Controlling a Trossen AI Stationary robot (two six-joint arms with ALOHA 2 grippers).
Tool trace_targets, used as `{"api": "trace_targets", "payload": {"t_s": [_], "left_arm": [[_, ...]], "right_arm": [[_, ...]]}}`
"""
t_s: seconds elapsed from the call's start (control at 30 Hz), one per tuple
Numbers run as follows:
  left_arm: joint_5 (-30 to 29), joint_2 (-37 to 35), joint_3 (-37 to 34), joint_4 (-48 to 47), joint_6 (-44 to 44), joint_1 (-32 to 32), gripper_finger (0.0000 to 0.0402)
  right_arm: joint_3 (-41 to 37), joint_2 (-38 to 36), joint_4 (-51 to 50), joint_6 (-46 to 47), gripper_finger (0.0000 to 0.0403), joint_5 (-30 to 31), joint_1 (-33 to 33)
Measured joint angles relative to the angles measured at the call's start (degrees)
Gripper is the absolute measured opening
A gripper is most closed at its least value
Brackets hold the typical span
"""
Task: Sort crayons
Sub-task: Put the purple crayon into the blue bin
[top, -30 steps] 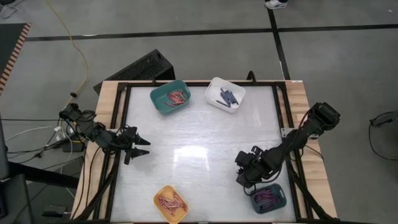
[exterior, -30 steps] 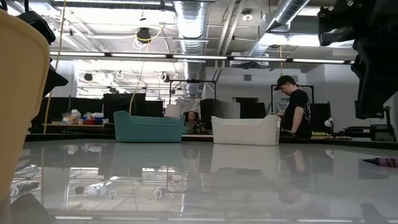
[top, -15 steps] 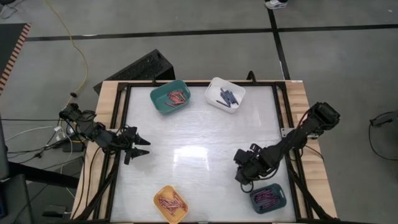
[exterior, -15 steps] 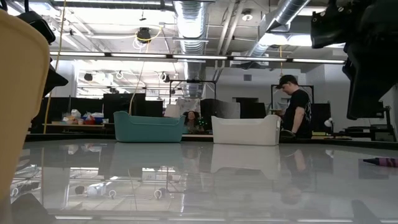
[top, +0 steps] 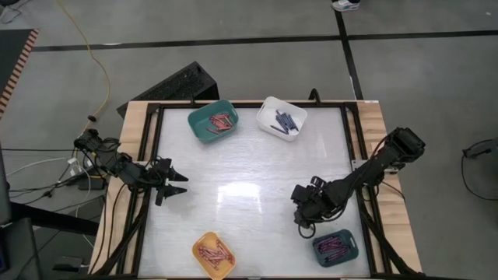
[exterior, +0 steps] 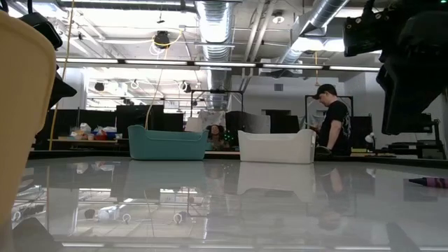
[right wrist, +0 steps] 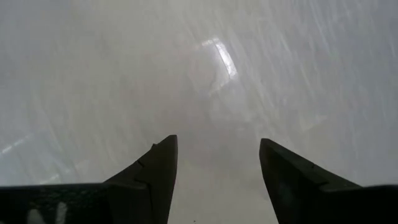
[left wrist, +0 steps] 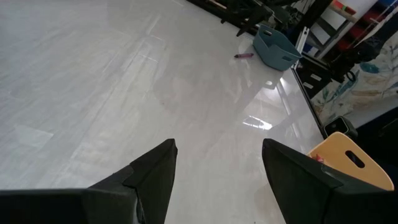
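Over the near-right part of the desk (top: 249, 167), the right claw (top: 300, 220) has slid left and away from the dark blue bin (top: 335, 248) over the last second; it was right beside the bin's corner, now it's clear of it. Fingers spread wide, nothing between them; the right wrist view shows only bare desk ahead. Reads to me like a drop just finished and the arm has come to a stop.

Left claw (top: 180, 183) hasn't moved, parked at the left edge, released and empty.

Crayons sit in 4 bins: reddish ones in the teal bin (top: 212, 121), dark blue ones in the white bin (top: 282, 118), brownish-red in the yellow bin (top: 215, 254), pink-magenta in the dark blue bin.

View differences:
- High view: desk looks free of strays.
- Left wrist view catches 1 loose pink crayon (left wrist: 243, 55) on the desk just beside the dark blue bin; the low view shows it at the far right too. So probably not done.
- Low view also shows a person in the room behind.
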Motion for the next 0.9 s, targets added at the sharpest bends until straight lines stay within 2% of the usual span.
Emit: {"api": "trace_targets", "payload": {"t_s": [0.9], "left_arm": [[0.0, 0.0, 0.0, 0.0, 0.0, 0.0, 0.0228]], "right_arm": [[0.0, 0.0, 0.5, 0.5, 0.0221, 1.2, -0.7]]}}
